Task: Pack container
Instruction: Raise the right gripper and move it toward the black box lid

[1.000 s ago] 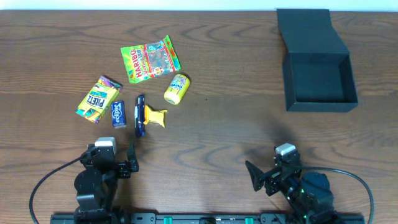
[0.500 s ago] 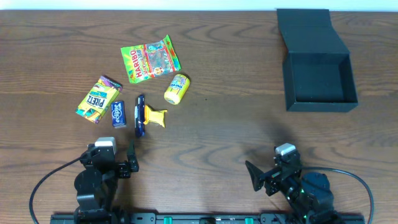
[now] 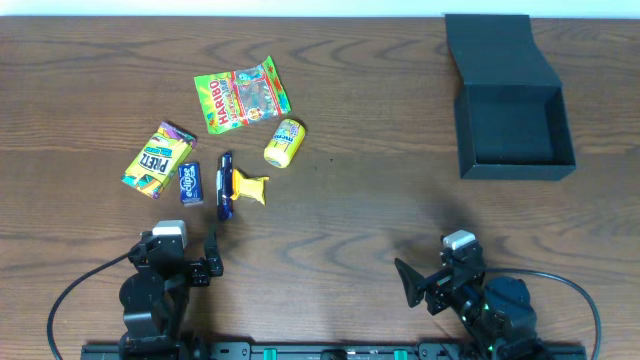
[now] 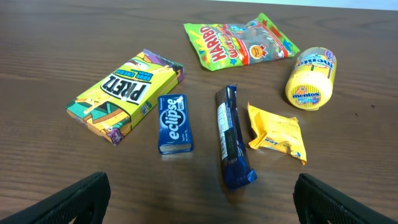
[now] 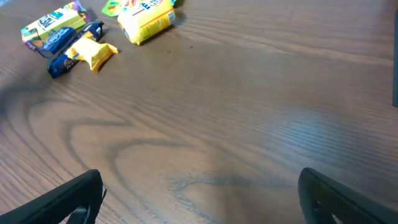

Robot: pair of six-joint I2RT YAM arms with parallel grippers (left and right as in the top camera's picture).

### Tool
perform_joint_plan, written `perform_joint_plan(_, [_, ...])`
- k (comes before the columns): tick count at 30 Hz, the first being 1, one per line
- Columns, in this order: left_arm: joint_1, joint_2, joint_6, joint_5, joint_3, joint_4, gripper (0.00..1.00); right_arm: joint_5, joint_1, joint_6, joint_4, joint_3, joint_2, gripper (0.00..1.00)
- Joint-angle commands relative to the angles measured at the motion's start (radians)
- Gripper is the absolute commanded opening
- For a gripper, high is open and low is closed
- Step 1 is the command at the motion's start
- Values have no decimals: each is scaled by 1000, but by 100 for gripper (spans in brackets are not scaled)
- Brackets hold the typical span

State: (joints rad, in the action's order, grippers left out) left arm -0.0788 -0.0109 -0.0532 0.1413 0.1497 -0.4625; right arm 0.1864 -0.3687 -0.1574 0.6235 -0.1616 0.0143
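The left gripper [image 4: 199, 200] and right gripper [image 5: 200, 198] are open wide and empty, so I think the left one should reach just ahead, pinch the eclipse pack [image 4: 175, 123] by its middle, and carry it to the container [image 3: 512, 126] far ahead and right of it

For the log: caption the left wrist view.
Open left tool faces Pretz box, Eclipse mints, blue bar, yellow packet, Mentos tub, Haribo bag.
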Motion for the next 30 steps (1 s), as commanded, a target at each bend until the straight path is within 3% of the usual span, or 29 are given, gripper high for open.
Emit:
perform_joint_plan(1, [-5,6,-11,-14,-18,3,95,5,-11,-118,-14,3,-9,99])
perform_joint_plan(7, [-5,6,-11,-14,-18,3,95,17,-11,-723,-13,3,-9,99])
perform_joint_plan(9, [-5,6,-11,-14,-18,3,95,43,-11,-794,-4,3,-9,99])
perform_joint_plan(16, [-5,6,-11,-14,-18,3,95,-10,-11,-793,-25,3,-9,99])
perform_joint_plan(23, [-5,6,-11,-14,-18,3,95,-33,-9,-606,-183,3,32,99])
perform_joint_plan(30, [-5,6,-11,-14,-18,3,95,-33,40,-450,-211,-68,240,97])
